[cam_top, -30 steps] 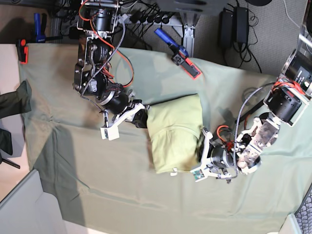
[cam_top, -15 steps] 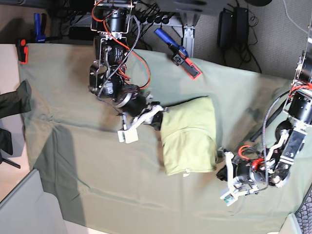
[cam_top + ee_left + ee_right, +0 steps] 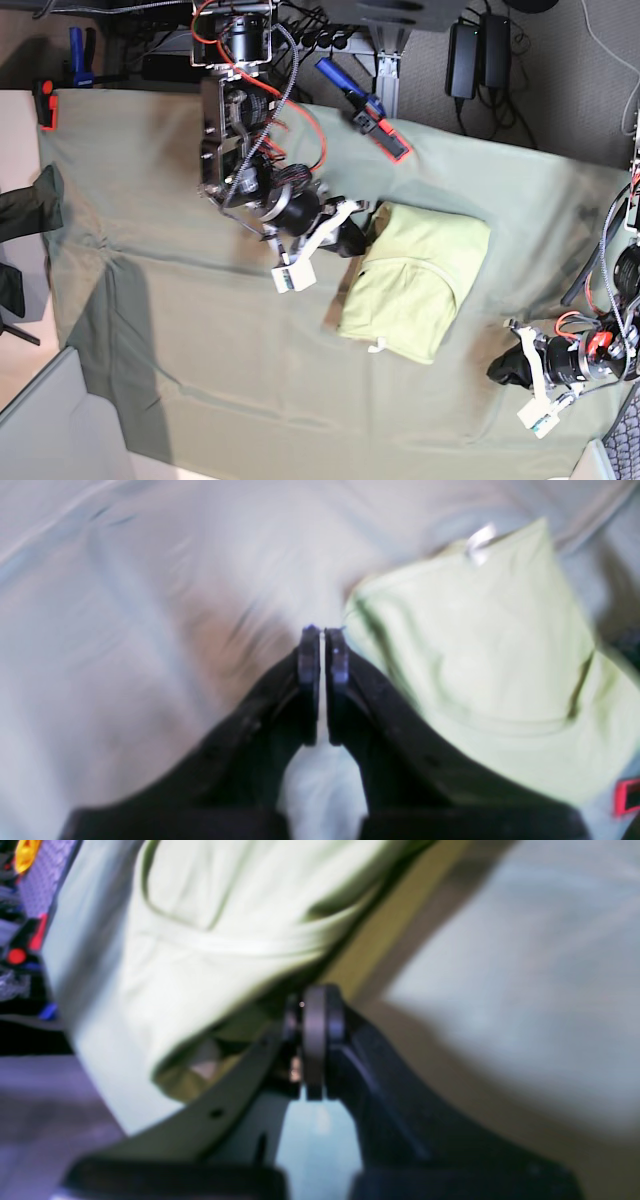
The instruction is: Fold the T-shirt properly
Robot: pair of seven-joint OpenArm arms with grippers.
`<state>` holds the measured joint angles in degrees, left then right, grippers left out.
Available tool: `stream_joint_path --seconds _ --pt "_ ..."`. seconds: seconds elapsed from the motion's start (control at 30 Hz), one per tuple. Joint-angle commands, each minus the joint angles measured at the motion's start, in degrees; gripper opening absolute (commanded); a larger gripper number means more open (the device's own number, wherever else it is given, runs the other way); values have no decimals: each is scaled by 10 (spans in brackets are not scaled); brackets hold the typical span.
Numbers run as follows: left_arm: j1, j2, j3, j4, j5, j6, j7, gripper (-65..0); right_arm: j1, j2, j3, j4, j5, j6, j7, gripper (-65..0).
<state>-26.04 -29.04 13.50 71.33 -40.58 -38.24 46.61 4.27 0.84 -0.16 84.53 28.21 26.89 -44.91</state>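
The pale yellow-green T-shirt (image 3: 415, 280) lies folded into a compact, slightly skewed bundle on the grey-green table cloth (image 3: 180, 330), right of the middle. My right gripper (image 3: 352, 238) is shut, its tips pressed against the shirt's left edge. In the right wrist view the T-shirt (image 3: 210, 940) bulges just above the right gripper (image 3: 312, 992), and no cloth shows between the pads. My left gripper (image 3: 503, 368) is shut and holds nothing, low at the right and apart from the shirt. The left wrist view has the left gripper (image 3: 322, 630) over bare cloth, with the T-shirt (image 3: 480, 670) to its right.
A blue clamp with a red tip (image 3: 375, 122) lies on the cloth's far edge behind the shirt. Another red clamp (image 3: 45, 105) grips the far left corner. Dark fabric (image 3: 30, 205) hangs past the left edge. Cables and power bricks (image 3: 480, 50) sit behind the table.
My right gripper has travelled right and the folded shirt has slid and turned with it. My left gripper has drawn back from the shirt's right edge toward the lower right corner.
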Motion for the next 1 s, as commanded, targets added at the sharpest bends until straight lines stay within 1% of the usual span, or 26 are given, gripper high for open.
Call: stream_joint_path --seconds 0.0,0.1,0.23,0.33,0.43,0.53,0.6,0.7,0.77,0.97 --pt "-5 -16 -9 28 -14 -6 -11 -622 9 12 4 21 11 33 7 -650" --pt "44 -46 -21 86 -21 -6 2 -622 6 50 8 51 12 33 -13 -650" --pt "127 -90 -50 161 -21 -6 6 -622 -14 97 28 78 13 33 -14 -650" --pt "188 -114 -89 206 -23 -6 11 -622 -33 126 65 89 25 33 -14 -650" --pt "254 -135 -137 248 -49 -6 32 -622 -65 157 111 108 57 33 -19 -650" --pt "323 -156 -181 287 -51 -15 35 -622 -106 186 160 132 90 33 -34 -650" --pt "369 -169 -207 310 -55 -15 38 -622 -139 203 190 150 106 33 -38 -650" --pt "435 -179 -246 337 -64 -15 41 -622 -193 224 230 174 110 33 -38 -650" --pt "476 -180 -271 348 -68 -15 45 -622 -231 235 254 188 116 33 -38 -650" --pt "610 -179 -314 385 -70 -18 47 -622 -334 239 316 196 146 33 -47 -650"
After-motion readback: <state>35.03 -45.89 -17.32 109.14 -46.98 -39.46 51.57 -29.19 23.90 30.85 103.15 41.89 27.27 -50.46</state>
